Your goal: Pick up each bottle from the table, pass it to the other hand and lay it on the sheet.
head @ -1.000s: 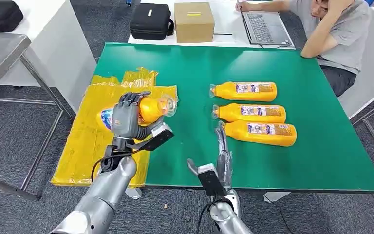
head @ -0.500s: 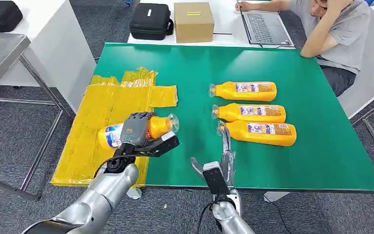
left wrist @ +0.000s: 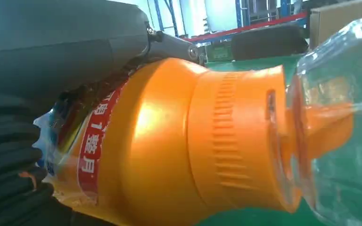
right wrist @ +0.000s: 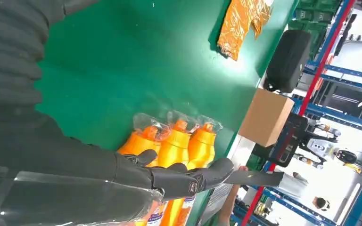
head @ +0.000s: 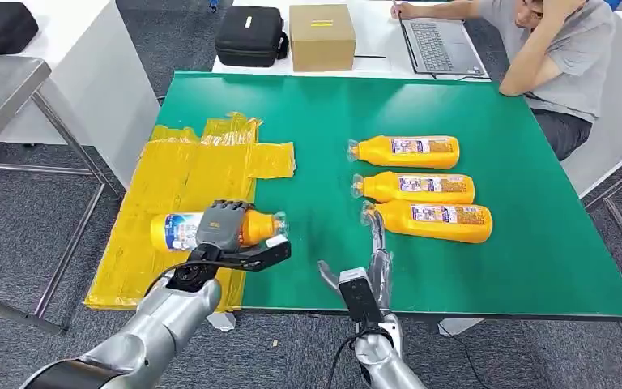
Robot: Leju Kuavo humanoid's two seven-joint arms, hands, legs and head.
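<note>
My left hand (head: 221, 228) grips an orange bottle (head: 202, 229) lying sideways low over the yellow sheet (head: 170, 182), its clear cap toward the green table (head: 324, 105). Up close, that bottle (left wrist: 188, 155) shows its orange neck and red label under my left hand's fingers (left wrist: 52, 52). Three more orange bottles lie in a row on the table: far (head: 409, 151), middle (head: 417, 187) and near (head: 433, 221). My right hand (head: 374, 255) stands open at the near edge, fingers straight, just this side of the near bottle's cap. The three bottles (right wrist: 174, 146) lie beyond my right hand's fingers (right wrist: 179, 176).
A person sits at the far right with a laptop (head: 441, 44). A cardboard box (head: 322, 36) and a black case (head: 251, 35) stand on the white table behind. A metal table (head: 0, 89) stands to the left.
My left hand has lowered the bottle toward me and down onto the near part of the sheet, tipping it flatter. My right hand has barely moved.
</note>
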